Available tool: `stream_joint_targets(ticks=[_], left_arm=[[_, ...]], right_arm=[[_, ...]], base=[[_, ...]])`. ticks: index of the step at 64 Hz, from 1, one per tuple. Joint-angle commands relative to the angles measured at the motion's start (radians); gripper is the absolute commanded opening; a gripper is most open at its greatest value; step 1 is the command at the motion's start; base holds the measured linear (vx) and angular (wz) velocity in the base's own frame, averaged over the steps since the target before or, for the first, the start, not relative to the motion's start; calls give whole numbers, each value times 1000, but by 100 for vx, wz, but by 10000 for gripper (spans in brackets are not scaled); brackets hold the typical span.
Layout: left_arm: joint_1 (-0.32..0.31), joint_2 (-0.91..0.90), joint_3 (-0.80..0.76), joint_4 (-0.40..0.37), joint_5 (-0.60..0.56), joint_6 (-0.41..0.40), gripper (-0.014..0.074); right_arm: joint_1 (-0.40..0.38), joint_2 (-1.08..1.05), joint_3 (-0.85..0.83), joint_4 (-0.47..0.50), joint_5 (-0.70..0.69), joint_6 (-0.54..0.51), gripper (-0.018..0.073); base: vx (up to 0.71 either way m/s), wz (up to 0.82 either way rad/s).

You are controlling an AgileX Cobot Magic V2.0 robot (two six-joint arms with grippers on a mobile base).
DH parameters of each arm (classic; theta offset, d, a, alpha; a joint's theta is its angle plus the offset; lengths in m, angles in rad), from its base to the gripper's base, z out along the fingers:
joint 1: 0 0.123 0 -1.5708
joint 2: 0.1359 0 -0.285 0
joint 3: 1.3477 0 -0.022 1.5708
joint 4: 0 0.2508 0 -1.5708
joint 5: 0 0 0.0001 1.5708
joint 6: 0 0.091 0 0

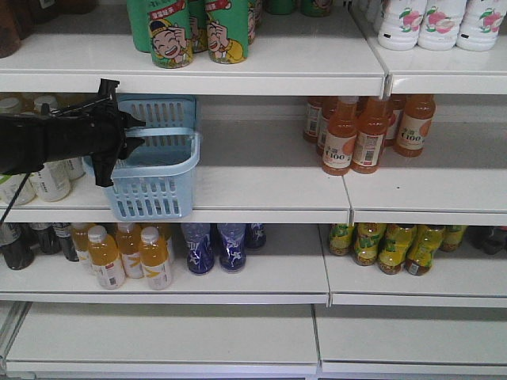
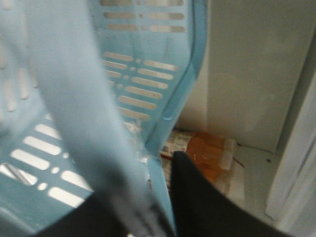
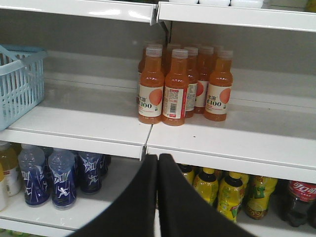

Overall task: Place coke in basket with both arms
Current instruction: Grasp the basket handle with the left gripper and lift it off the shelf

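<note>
The pale blue basket (image 1: 158, 190) stands on the middle shelf at the left. It also shows in the right wrist view (image 3: 19, 84) at the left edge. My left gripper (image 1: 135, 134) reaches in from the left at the basket's rim. In the left wrist view the black fingers (image 2: 207, 197) close around the flat swing handle (image 2: 74, 108) next to the slotted wall (image 2: 138, 74). My right gripper (image 3: 158, 160) is shut and empty, facing the shelves. The tall red-wrapped coke is at the lower right of the right wrist view.
Orange juice bottles (image 1: 356, 134) stand on the middle shelf right of the basket, also in the right wrist view (image 3: 182, 84). Below are blue bottles (image 3: 59, 173), yellow bottles (image 3: 222, 190) and a dark cola bottle with a red label (image 3: 298, 197). Green cans (image 1: 198, 32) stand above.
</note>
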Motion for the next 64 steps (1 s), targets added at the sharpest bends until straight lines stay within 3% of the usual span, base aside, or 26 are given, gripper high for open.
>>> stream_joint_targets(ticks=[1, 8, 24, 39, 53, 57, 64], left_arm=[[-4, -51, -39, -188, 80, 191, -10], [-4, -51, -39, -198, 163, 255, -9], [-4, -54, -38, -147, 473, 260, -8], [-4, -119, -38, 76, 624, 216, -8], [-29, -220, -23, 424, 704, 69, -8], [-58, -253, 21, 453, 711, 73, -8], [-106, -305, 128, 433, 692, 126, -8]], right_arm=[[-2, -12, 8, -4, -77, -2, -10], [-2, -12, 8, -4, -77, -2, -10], [-2, -12, 8, -4, -77, -2, -10], [-2, -12, 8, -4, -77, -2, -10], [-2, -12, 8, -4, -77, -2, -10], [-2, -12, 8, -4, -77, -2, -10], [-2, -12, 8, -4, -77, -2, -10]], base=[[0, 0], [0, 0], [0, 0], [0, 0], [0, 0], [0, 0], [0, 0]])
